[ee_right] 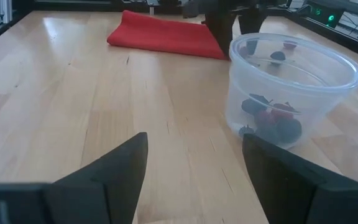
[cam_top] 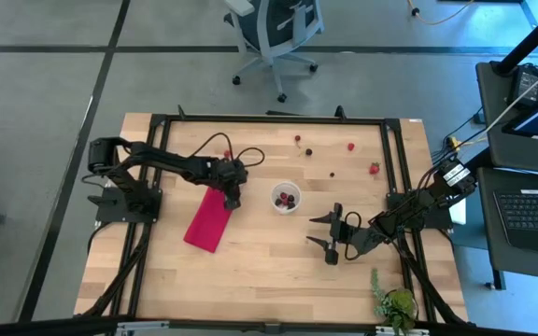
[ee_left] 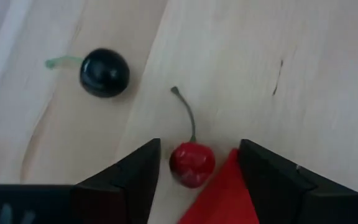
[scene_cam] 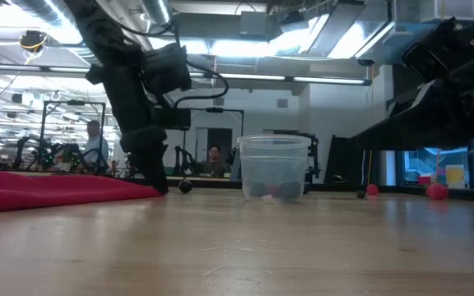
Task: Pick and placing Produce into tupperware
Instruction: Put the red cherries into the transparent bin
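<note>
Nearest object, left wrist view: red cherry [ee_left: 192, 163] with a thin curved stem, lying on the wood between the two dark fingers [ee_left: 135, 174], touching neither that can be seen.
Left gripper [cam_top: 233, 194]: lowered to the table at the corner of the magenta cloth [cam_top: 208, 219]; jaws apart with a narrow gap, holding nothing.
Cloth edge: a red corner shows just beside the cherry, against the inner face of one finger; it could be pinched along with the fruit.
Second cherry [ee_left: 105, 72]: dark, green-stemmed, lying apart from the fingers, farther out on the wood.
Tupperware [cam_top: 286, 197]: upright near the table's middle, between the two grippers; several dark and red fruits already lie at its bottom, seen through the clear wall in the right wrist view [ee_right: 272, 121].
Loose produce: a few cherries and berries scattered toward the far side of the table, among them one bright berry [cam_top: 374, 169] and one near the far edge [cam_top: 351, 146], all well apart from the cup.
Right gripper [cam_top: 332, 234]: waiting above the table on the cup's other side, jaws wide, empty, facing the cup.
Step in hand (judgement): the grasp of the red cherry by the left arm, jaws placed but not closed.
Progress (judgement): part done; some fruit is in the cup, several remain out.
Next move (judgement): close gently on the fruit's body, clear of the cloth corner, then lift and carry to above the cup's rim before release.
</note>
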You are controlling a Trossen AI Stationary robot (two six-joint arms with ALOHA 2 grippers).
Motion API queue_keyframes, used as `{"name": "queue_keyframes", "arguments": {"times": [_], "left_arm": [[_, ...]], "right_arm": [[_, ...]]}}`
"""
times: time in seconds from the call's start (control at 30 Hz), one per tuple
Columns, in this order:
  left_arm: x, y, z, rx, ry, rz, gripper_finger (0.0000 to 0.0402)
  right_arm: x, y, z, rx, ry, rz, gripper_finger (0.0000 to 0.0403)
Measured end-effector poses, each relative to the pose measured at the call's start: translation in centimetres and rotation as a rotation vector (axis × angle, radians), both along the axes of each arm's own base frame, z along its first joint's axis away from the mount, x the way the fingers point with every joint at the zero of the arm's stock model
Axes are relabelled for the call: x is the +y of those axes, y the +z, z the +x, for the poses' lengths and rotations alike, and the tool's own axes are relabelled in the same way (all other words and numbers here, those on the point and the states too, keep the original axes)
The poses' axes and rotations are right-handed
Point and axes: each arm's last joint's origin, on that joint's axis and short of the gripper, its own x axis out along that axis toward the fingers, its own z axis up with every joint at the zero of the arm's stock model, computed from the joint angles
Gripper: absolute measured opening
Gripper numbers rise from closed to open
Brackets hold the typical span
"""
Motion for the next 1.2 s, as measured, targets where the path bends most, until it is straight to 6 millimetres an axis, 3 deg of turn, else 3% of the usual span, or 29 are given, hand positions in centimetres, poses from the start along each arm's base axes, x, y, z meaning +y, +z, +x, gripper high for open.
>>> {"name": "queue_keyframes", "arguments": {"times": [0.33,1.2], "left_arm": [[0.01,-0.57,0.12,0.023,-0.001,-0.007,0.0202],[0.02,-0.66,0.18,0.017,-0.005,0.001,0.0069]], "right_arm": [[-0.01,-0.01,-0.01,0.0,0.0,-0.001,0.0264],[-0.01,0.0,-0.01,0.0,0.0,0.0,0.0264]]}}
